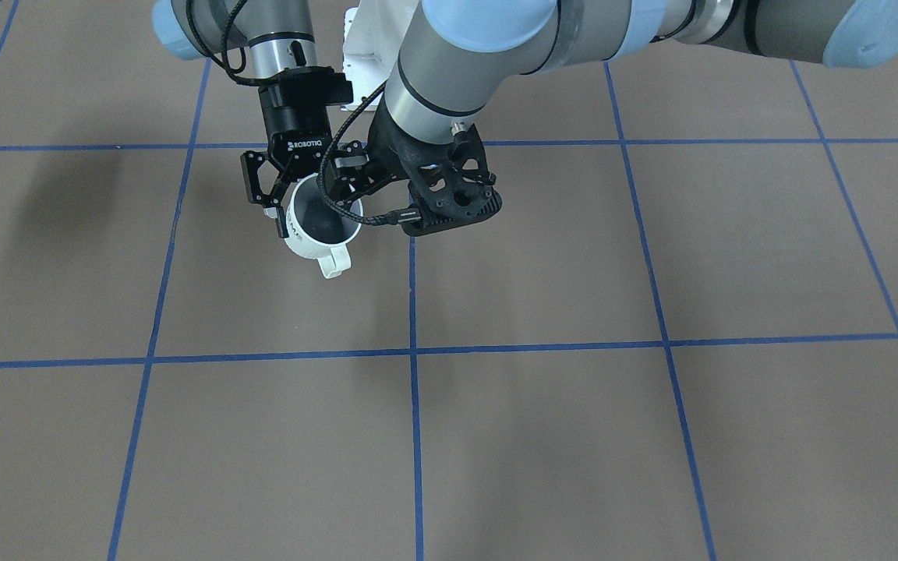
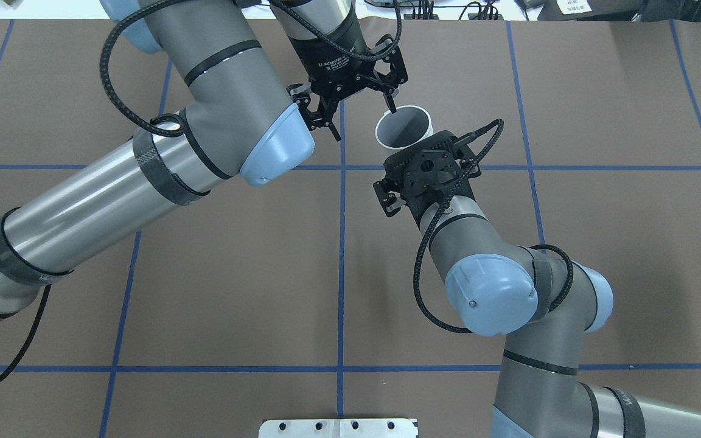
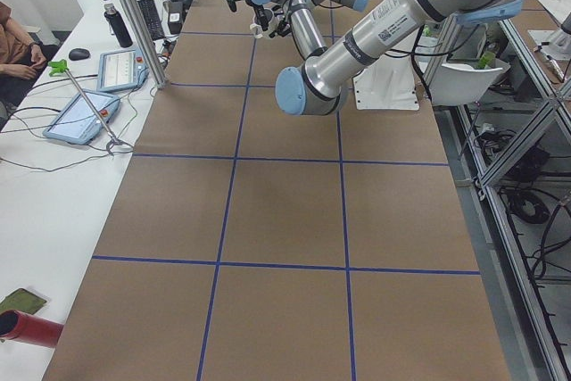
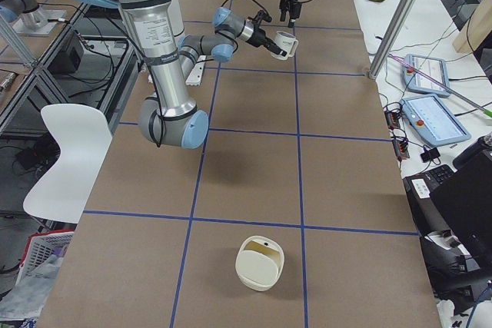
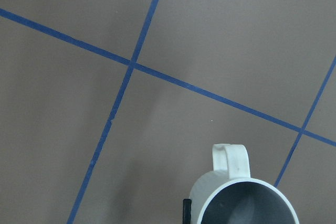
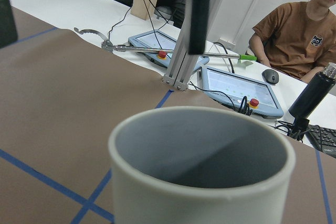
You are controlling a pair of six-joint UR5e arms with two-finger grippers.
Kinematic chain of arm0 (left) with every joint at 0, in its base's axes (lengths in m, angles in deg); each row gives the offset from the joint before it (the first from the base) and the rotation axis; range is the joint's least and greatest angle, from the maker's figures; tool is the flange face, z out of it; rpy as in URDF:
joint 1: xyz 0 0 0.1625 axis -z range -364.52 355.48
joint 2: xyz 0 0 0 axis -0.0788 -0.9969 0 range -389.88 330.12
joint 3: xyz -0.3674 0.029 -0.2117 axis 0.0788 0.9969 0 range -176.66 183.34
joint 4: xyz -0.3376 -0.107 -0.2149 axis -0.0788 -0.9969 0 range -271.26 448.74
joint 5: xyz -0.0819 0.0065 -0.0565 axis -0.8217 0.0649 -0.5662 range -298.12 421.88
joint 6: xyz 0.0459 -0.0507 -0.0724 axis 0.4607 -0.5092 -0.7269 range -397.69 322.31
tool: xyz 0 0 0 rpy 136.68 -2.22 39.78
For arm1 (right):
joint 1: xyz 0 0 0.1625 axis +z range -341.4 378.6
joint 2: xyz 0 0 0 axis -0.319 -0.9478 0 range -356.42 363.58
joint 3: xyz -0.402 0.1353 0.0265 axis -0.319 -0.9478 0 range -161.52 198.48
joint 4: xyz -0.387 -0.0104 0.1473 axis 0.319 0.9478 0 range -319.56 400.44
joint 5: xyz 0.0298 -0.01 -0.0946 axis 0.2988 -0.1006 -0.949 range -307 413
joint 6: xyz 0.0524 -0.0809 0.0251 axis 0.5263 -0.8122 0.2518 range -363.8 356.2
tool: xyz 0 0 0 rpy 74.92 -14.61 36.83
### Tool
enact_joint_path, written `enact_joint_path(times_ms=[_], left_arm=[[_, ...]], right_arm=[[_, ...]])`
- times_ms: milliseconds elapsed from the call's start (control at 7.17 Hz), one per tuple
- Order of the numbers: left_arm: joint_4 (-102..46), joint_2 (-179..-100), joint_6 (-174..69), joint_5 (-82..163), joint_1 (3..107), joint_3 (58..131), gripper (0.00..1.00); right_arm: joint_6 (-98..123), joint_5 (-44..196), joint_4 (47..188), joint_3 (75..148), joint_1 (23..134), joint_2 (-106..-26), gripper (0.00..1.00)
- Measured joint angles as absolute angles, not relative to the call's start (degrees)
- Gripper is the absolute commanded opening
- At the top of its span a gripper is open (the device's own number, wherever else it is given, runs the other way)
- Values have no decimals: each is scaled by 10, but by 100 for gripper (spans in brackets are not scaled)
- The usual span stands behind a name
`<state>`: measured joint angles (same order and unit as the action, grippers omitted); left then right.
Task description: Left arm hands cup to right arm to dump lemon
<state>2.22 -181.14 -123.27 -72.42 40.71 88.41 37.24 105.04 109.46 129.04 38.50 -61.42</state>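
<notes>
The white cup (image 1: 310,243) hangs in the air over the table's middle, with black lettering on its side and its handle toward the front-facing camera. My right gripper (image 1: 344,195) is shut on the cup's wall; the right wrist view shows the cup (image 6: 199,182) close up. My left gripper (image 2: 364,121) hangs vertically beside the cup (image 2: 404,125), open wide, one fingertip by the rim and nothing between its fingers. The left wrist view looks down on the cup (image 5: 247,203). The lemon is not in view; the cup's inside shows only grey.
The brown table (image 1: 574,436) has a blue tape grid. A white bowl-like container (image 4: 260,263) stands near the table's end on my right. Tablets (image 6: 236,87), a metal post (image 6: 181,72) and a seated person (image 6: 299,30) are along the operators' side.
</notes>
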Motion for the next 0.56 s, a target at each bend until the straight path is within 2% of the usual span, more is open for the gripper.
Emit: enact_joint_path(times_ms=[279, 558], left_arm=[[1, -1812, -1235, -724, 405, 867, 70], [-9, -1812, -1236, -725, 400, 861, 62]], right_arm=[[372, 1050, 1094, 1292, 385, -614, 0], [372, 1050, 1094, 1293, 385, -614, 0]])
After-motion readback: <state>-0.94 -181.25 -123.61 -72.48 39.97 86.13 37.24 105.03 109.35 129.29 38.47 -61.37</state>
